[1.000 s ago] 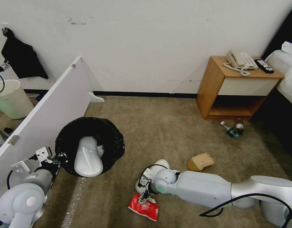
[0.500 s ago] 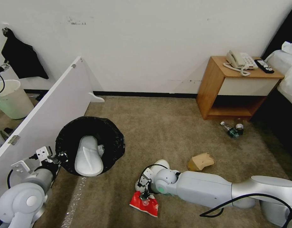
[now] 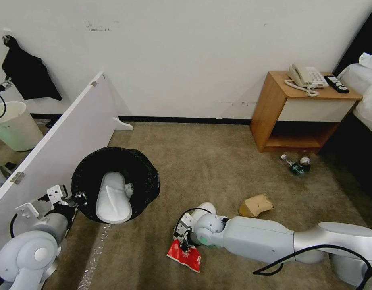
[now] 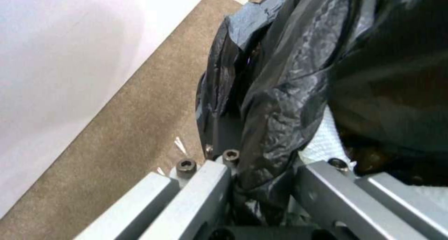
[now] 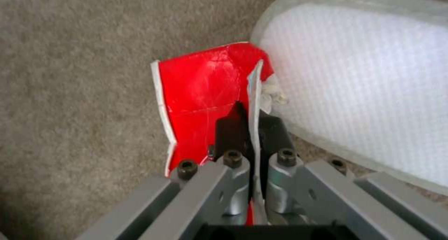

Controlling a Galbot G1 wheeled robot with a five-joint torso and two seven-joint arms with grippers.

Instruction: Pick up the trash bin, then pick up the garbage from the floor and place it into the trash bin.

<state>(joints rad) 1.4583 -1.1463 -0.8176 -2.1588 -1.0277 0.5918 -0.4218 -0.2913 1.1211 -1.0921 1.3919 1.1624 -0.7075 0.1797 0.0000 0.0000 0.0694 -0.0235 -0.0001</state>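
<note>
The trash bin [image 3: 142,171], white with a black bag, hangs tilted at the left, and a white slipper [image 3: 113,198] lies inside it. My left gripper [image 3: 78,198] is shut on its rim, the crinkly bag [image 4: 285,93] pinched between the fingers [image 4: 212,184]. Low over the carpet, my right gripper [image 3: 183,244] is shut on the edge of a red packet [image 3: 186,256]; its black fingertips [image 5: 233,128] clamp the packet [image 5: 201,86]. A second white slipper [image 5: 359,79] lies right beside it, partly under my right arm [image 3: 205,208]. A brown cardboard piece [image 3: 255,205] and plastic bottles [image 3: 295,164] lie further right.
A white door panel [image 3: 61,141] slants along the left, with a pale green-white bucket [image 3: 14,127] behind it. A wooden nightstand [image 3: 298,110] with a phone and a remote stands at the back right, next to a bed [image 3: 367,92]. Open carpet lies between the bin and the nightstand.
My right gripper has closed on the red packet and drawn it slightly up and toward the slipper. The bin in my left gripper has shifted a little.
</note>
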